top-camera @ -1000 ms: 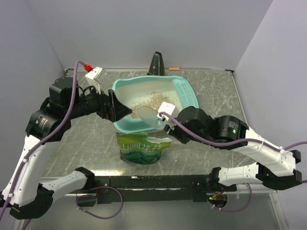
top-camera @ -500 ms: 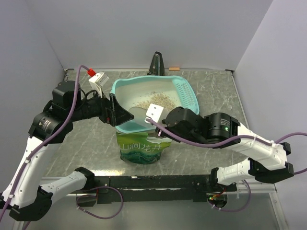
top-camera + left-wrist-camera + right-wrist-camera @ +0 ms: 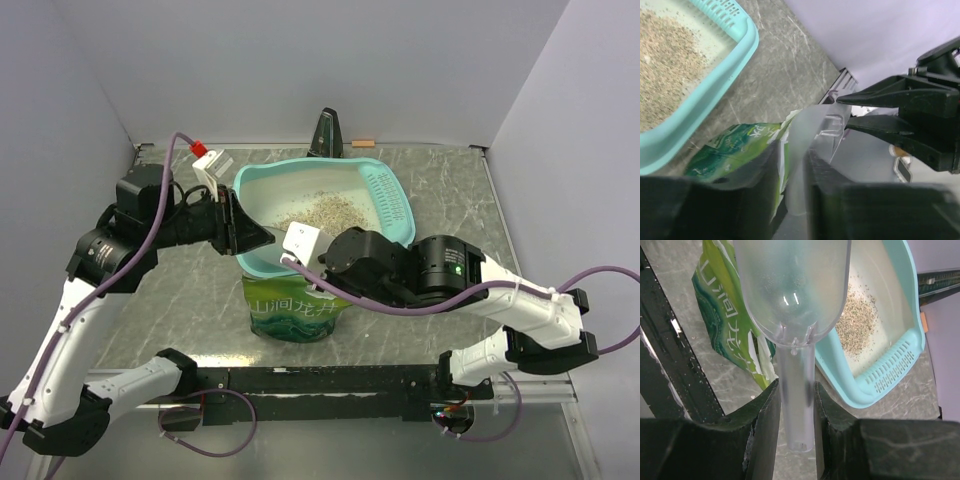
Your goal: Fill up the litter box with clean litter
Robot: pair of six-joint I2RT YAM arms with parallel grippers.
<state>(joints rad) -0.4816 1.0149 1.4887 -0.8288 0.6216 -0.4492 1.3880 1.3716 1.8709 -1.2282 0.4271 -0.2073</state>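
In the middle of the tabletop [image 3: 450,190], the litter box [image 3: 310,163] holds just a small heap of clean litter [image 3: 322,210], so more is needed. The right gripper [image 3: 794,405] squeezes an empty scoop [image 3: 792,285]; the left gripper [image 3: 792,190] seems to pinch the scoop's bowl.

The left arm [image 3: 130,235] and right arm [image 3: 440,275] crowd the near rim of the litter box [image 3: 392,195] and the green bag [image 3: 295,312], with the clear scoop [image 3: 792,285] above the bag. Bare bench [image 3: 460,200] lies open right of the box.

One litter box [image 3: 340,162], one litter heap [image 3: 320,212], one green bag [image 3: 295,312], one clear scoop [image 3: 790,285], perhaps one orange bit [image 3: 362,143] behind.
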